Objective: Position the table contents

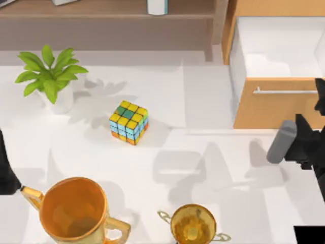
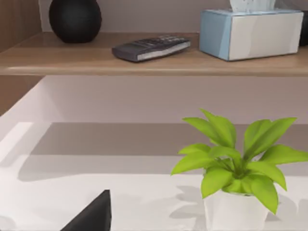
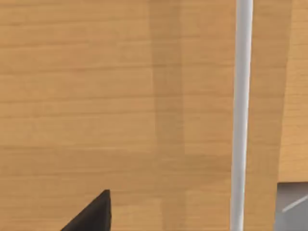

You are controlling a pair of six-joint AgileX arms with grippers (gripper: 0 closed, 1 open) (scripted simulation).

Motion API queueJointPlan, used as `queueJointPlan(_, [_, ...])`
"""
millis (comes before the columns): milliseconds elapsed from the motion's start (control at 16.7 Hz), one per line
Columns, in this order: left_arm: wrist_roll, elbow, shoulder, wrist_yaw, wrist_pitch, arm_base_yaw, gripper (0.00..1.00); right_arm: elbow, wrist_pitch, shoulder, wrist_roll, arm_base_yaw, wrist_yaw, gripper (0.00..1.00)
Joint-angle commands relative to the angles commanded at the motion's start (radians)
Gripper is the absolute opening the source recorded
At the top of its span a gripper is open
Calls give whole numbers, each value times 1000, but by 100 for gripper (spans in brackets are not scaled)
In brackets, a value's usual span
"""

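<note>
right gripper (image 1: 319,109) at the open drawer (image 1: 279,104)
no readable writing; cube (image 1: 129,122) on the table (image 1: 203,152); gripper opening can't be told.

Top view looks down on the table (image 1: 203,117); left wrist faces the plant (image 2: 236,159), right wrist close against the drawer front (image 3: 120,96).

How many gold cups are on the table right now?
2. A large cup stands at the table's near-left edge; a smaller cup stands near the middle of the near edge. Both are cut off by the top view's border, so others could be hidden.
</note>
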Motion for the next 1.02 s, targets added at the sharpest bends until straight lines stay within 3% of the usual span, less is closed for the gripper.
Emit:
queueJointPlan(240, [0, 0, 0, 0, 0, 0, 100, -3, 93, 55, -66, -26, -1, 100])
queueJointPlan(1020, [0, 0, 0, 0, 0, 0, 100, 91, 16, 71, -66, -65, -39, 100])
